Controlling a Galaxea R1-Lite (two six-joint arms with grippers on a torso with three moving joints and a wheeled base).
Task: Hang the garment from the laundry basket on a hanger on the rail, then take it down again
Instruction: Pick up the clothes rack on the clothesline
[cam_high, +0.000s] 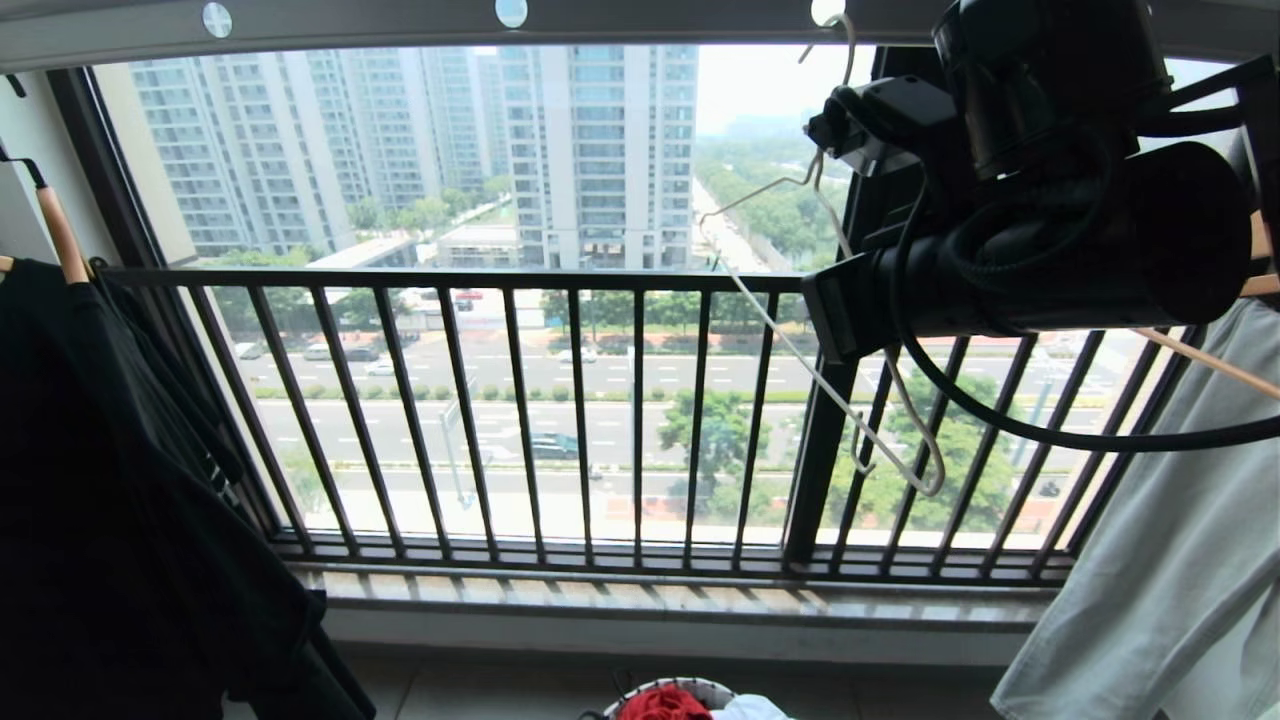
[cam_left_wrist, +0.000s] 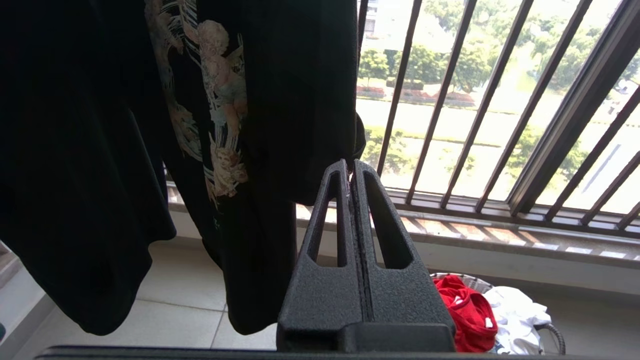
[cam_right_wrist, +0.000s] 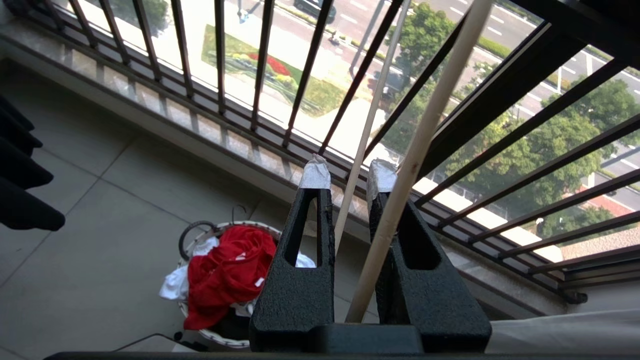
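The red garment lies crumpled in the laundry basket on the floor under the window. The thin off-white hanger hangs by its hook from the grey rail overhead. My right gripper is raised to the hanger's neck. Its jaws stand a narrow gap apart with the wire between them, close to one finger. My left gripper is shut and empty, low beside the black T-shirt.
A black T-shirt hangs on a wooden hanger at the left. A pale shirt hangs on another at the right, and the off-white hanger's bar crosses my right fingers. The dark window railing stands behind. White laundry shares the basket.
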